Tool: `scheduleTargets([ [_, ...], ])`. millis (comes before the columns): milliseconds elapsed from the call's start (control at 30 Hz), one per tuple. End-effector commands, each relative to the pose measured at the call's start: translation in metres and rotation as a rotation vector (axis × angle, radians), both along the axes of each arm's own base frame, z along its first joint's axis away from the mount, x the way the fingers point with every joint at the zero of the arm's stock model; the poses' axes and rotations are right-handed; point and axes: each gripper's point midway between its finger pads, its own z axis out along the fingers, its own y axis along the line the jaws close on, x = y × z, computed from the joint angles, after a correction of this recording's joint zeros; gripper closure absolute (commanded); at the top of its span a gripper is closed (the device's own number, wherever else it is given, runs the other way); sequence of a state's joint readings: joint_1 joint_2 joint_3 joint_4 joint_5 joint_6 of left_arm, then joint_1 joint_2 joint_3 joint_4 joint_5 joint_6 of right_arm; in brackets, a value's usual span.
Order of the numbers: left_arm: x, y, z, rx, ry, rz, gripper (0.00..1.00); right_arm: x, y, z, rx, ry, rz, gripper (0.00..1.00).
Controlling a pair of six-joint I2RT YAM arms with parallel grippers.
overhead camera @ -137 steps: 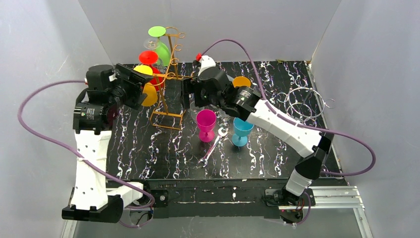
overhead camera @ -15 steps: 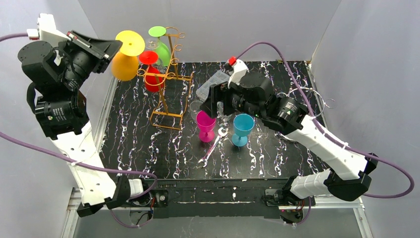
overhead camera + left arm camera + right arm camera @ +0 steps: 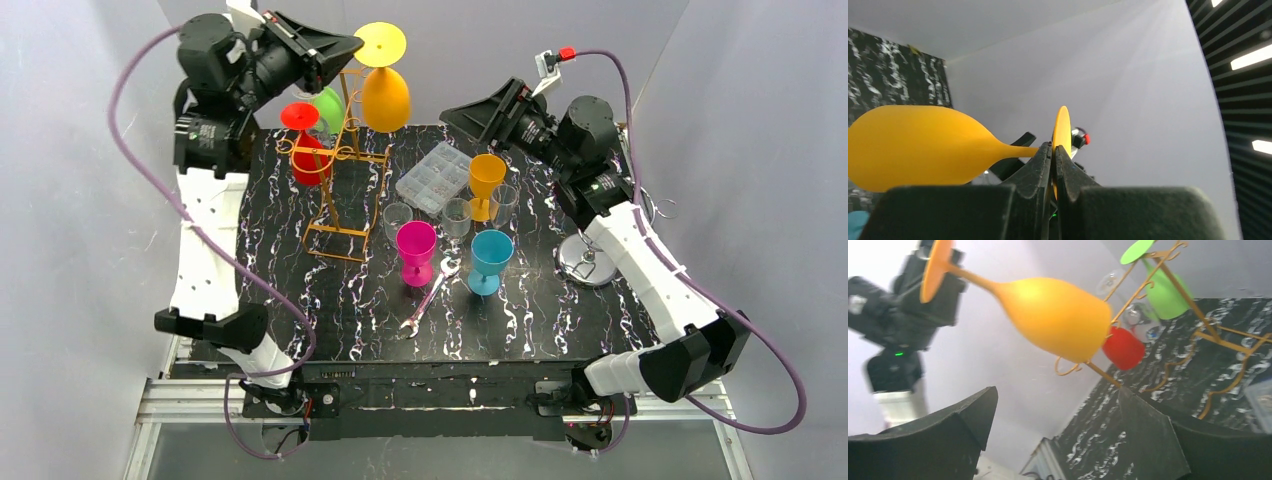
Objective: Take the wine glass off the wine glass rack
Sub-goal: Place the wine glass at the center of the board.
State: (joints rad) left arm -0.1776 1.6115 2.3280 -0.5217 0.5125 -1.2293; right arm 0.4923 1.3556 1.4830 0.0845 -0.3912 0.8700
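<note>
The black marbled counter [image 3: 300, 300] carries the gold wine glass rack [image 3: 349, 125], with a red glass [image 3: 308, 160] and a green glass [image 3: 328, 105] hanging on its left side. The left hand [image 3: 355, 42], raised well above the rack's top, is clamped on the foot of the yellow wine glass [image 3: 386, 98], which hangs bowl-down off the rack, just right of its top hooks. Farther right of the rack, the right hand [image 3: 1058, 405] has its fingers spread wide and holds nothing.

Yellow wine glass [image 3: 385, 95] looks matt, smooth plastic; rack [image 3: 344, 152] thin golden metal wire; table [image 3: 300, 290] perhaps glossy marble-print.
</note>
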Motion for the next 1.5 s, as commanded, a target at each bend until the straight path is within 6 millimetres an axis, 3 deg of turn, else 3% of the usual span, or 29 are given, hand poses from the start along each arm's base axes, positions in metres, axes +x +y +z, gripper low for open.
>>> scheduleTargets([
  [0,-0.009,-0.015,0.045,-0.225,-0.052,-0.085,1.00,-0.026,-0.002,0.047,0.199,-0.105,0.146,0.00],
  [133,-0.002,-0.024,0.053,-0.340,-0.026,-0.131,1.00,-0.025,-0.003,0.046,0.251,-0.085,0.155,0.00],
  [500,-0.010,-0.027,0.057,-0.453,0.010,-0.179,1.00,-0.010,-0.009,0.039,0.314,-0.050,0.079,0.00],
  [733,-0.020,-0.026,0.052,-0.511,0.067,-0.199,1.00,-0.012,-0.013,0.058,0.435,-0.124,0.098,0.19],
  [967,-0.024,-0.024,0.053,-0.577,0.093,-0.221,1.00,-0.012,-0.014,0.061,0.490,-0.135,0.112,0.34],
  [1233,-0.020,-0.026,0.038,-0.621,0.147,-0.238,1.00,-0.017,-0.018,0.069,0.527,-0.168,0.115,0.50],
  [1467,-0.012,-0.028,0.019,-0.644,0.187,-0.234,1.00,-0.030,-0.022,0.077,0.567,-0.198,0.132,0.85],
])
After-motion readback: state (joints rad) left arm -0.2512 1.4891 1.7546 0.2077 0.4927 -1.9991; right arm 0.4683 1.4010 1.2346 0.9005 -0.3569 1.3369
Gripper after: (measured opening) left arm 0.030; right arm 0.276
